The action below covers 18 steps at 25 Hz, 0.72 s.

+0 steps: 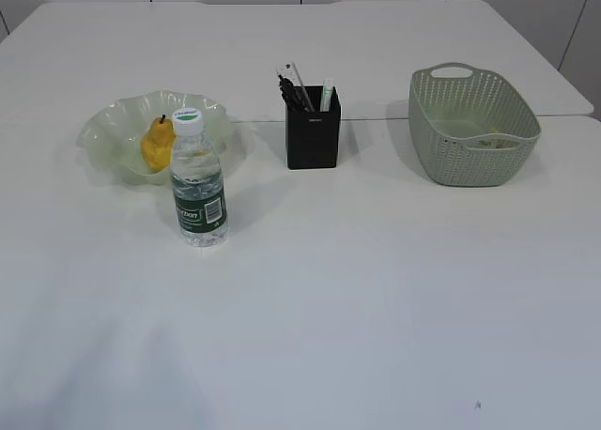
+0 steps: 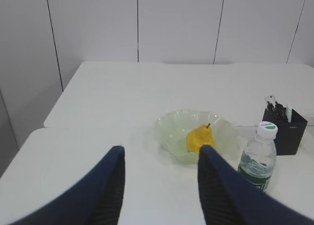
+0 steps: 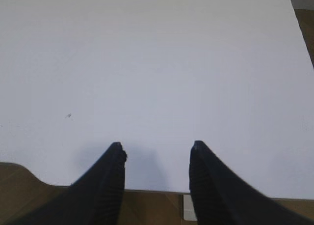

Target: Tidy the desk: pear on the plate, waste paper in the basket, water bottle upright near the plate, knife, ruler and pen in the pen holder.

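The job looks all but finished. The pear (image 1: 156, 145) sits in the plate (image 1: 108, 125), stem up, toward the near side of the dish. The water bottle (image 1: 199, 182) stands upright on the tabletop (image 1: 376, 289) just in front of the plate, cap on. The pen holder (image 1: 313, 130) stands mid-table with dark pens, a clear ruler (image 1: 291, 74) and a pale green-topped item sticking out of it; which of these is the knife I cannot tell. In the basket (image 1: 472, 130), on the right, pale scraps lie on the floor against the near wall, most likely the waste paper (image 1: 495, 143). No loose items are visible anywhere on the tabletop, so as far as the views show nothing is left to put away.

The left gripper (image 2: 161, 158) hangs above the tabletop with its 2 fingers apart and nothing between them, looking toward the plate and bottle. The right gripper (image 3: 156, 154) is likewise spread and empty, over the bare near edge of the tabletop.

As for writing, the bottle's dark green label carries white lettering too blurred to read. The pen holder has a tiny pale logo on its front, also illegible.
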### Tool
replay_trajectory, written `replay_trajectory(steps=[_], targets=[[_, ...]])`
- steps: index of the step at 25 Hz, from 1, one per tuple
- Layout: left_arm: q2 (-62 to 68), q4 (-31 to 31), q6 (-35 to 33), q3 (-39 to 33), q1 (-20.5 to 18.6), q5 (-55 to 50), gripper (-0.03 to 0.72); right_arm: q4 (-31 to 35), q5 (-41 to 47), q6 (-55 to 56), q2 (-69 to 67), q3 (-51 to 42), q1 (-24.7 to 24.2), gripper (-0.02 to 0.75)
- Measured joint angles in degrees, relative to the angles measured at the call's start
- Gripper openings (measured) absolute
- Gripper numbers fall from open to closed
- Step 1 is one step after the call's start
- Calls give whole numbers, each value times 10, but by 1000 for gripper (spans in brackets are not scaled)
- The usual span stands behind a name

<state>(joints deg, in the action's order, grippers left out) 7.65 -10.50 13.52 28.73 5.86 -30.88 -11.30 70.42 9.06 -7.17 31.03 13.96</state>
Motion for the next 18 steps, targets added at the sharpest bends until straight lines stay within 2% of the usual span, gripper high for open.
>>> replay_trajectory(steps=[7, 18], targets=[[-70, 23, -31, 10, 0, -79, 342, 0, 0, 0, 0, 0, 0, 328], [-72, 25, -34, 31, 0, -195, 341, 0, 0, 0, 0, 0, 0, 328]])
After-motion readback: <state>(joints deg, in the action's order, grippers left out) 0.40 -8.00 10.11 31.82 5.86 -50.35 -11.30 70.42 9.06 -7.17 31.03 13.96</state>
